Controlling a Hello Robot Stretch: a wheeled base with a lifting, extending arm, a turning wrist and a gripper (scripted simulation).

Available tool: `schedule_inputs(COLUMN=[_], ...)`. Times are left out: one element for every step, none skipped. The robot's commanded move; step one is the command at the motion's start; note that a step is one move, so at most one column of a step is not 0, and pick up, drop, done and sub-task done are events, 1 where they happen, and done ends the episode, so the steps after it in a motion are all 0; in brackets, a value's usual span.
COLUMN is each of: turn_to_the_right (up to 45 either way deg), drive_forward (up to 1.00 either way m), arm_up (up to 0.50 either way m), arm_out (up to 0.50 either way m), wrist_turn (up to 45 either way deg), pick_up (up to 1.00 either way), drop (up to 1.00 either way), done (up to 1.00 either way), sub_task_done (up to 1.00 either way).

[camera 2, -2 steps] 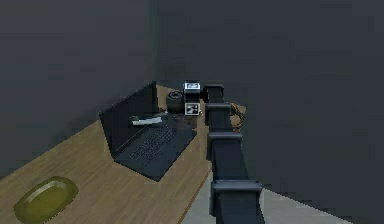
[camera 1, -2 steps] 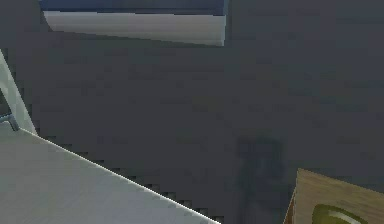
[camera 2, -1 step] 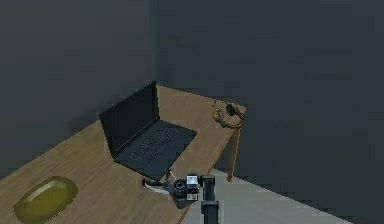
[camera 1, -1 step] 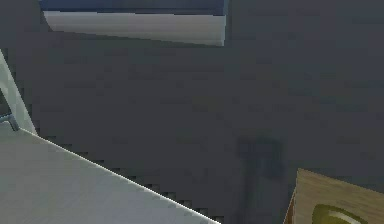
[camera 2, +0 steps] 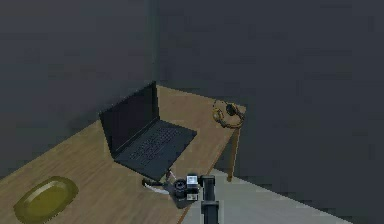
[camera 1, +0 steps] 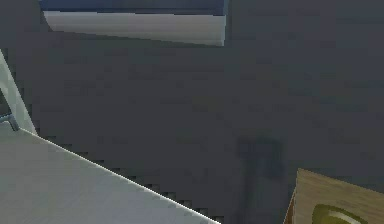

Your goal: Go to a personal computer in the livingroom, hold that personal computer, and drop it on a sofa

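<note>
Open laptop (camera 2: 148,135) lies unlifted on the table (camera 2: 90,172); end effector (camera 2: 155,184) near it, hold impossible to tell; sofa drop pending.

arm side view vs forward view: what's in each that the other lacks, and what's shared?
Arm side view: open laptop, gripper by its front edge, small dark thing on the far corner. Forward view: blue-and-white block at top, pale grey slab lower left. Both, likely: wooden table with yellow plate.

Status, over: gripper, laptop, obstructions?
Gripper at laptop's front edge, hold cannot be told. Laptop open on wooden table. Yellow plate off to the arm side view's left, clear of the gripper.
</note>
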Motion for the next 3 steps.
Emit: schedule_inputs(turn_to_the_right=[0.0,0.0,0.0], drive_forward=[0.00,0.00,0.00], arm_up=[0.10,0.26,0.00], arm_out=[0.00,0.00,0.00], wrist_turn=[0.0,0.0,-45.0], pick_up=[0.00,0.00,0.00], drop=[0.00,0.00,0.00], done=[0.00,0.00,0.00], sub_task_done=[0.00,0.00,0.00])
